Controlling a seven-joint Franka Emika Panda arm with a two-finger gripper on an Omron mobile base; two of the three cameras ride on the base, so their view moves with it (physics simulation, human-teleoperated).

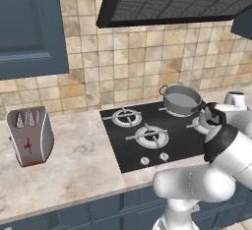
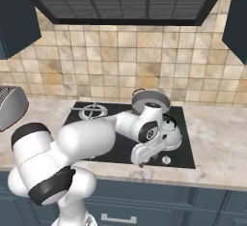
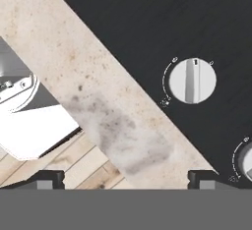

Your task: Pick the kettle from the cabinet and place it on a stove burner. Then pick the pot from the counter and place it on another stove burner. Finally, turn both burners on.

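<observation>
Pincer (image 3: 126, 177) gapes wide, empty, over counter (image 3: 98, 106); nearby knob's (image 3: 192, 80) bar runs toward cooktop (image 3: 147, 22).

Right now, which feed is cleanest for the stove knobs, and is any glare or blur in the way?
Hand view: sharp and evenly lit, the knob and its dial marks crisp on the black cooktop, no glare. Left base view: soft and low in detail, the front knobs tiny. Right base view: the arm blocks much of the cooktop.

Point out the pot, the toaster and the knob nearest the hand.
pot (image 1: 182, 99), left base view, on its inner grey floor.
toaster (image 1: 30, 136), left base view, on its front face.
knob (image 3: 192, 80), hand view, on its raised centre bar.
</observation>
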